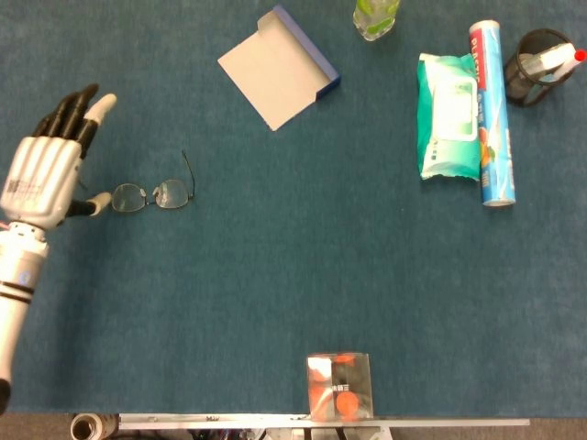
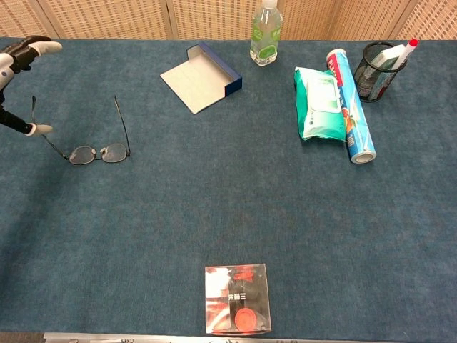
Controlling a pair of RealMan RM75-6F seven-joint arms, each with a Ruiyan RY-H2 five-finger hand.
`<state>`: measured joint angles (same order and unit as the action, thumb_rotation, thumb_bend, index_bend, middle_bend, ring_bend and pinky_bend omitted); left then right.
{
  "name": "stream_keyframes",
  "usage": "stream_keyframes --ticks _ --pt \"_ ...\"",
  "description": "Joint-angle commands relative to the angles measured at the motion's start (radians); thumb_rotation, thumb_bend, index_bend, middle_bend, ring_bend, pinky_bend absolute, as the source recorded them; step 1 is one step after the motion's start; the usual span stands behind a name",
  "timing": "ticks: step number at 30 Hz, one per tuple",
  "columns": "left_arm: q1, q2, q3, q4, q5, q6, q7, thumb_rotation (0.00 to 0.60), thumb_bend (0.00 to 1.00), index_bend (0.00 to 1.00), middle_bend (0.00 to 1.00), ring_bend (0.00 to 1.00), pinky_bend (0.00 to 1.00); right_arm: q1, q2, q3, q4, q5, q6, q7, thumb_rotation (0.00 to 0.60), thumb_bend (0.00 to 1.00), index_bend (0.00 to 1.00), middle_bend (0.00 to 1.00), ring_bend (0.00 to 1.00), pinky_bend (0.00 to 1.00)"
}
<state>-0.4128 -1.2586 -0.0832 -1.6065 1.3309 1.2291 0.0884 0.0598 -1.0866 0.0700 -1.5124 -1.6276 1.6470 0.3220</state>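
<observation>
My left hand (image 1: 41, 174) hovers at the table's left side with its fingers stretched out and apart, holding nothing. Its thumb tip lies right beside the left end of a pair of thin-framed glasses (image 1: 151, 194). In the chest view only part of the left hand (image 2: 21, 86) shows at the left edge. There the thumb is close to one temple arm of the glasses (image 2: 96, 152), and I cannot tell if it touches. The glasses lie flat with both arms unfolded. My right hand is not visible in either view.
An open white and blue box (image 1: 278, 78) lies at the back centre, with a clear bottle (image 1: 376, 16) behind it. A green wipes pack (image 1: 447, 115), a long tube (image 1: 491, 110) and a black mesh cup (image 1: 537, 66) sit back right. A clear case (image 1: 339, 387) holding red parts stands at the front edge.
</observation>
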Motion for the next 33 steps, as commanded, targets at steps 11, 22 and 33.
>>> stream_keyframes --ticks 11,22,33 --pt "0.023 -0.016 -0.010 0.105 -0.034 -0.002 0.010 0.600 0.40 0.00 0.00 0.02 0.16 -0.005 0.000 -0.001 0.004 -0.005 0.012 0.009 0.600 0.26 0.63 0.50 0.38 0.39" --pt "0.002 -0.059 -0.031 0.187 -0.079 -0.042 0.069 0.600 0.42 0.00 0.00 0.02 0.16 -0.009 0.001 0.001 0.011 -0.001 0.017 0.021 0.600 0.26 0.63 0.50 0.38 0.39" --pt "-0.011 -0.072 -0.041 0.172 -0.074 -0.047 0.100 0.600 0.42 0.00 0.00 0.02 0.16 -0.009 -0.002 -0.001 0.010 -0.006 0.017 0.015 0.600 0.26 0.63 0.50 0.38 0.39"
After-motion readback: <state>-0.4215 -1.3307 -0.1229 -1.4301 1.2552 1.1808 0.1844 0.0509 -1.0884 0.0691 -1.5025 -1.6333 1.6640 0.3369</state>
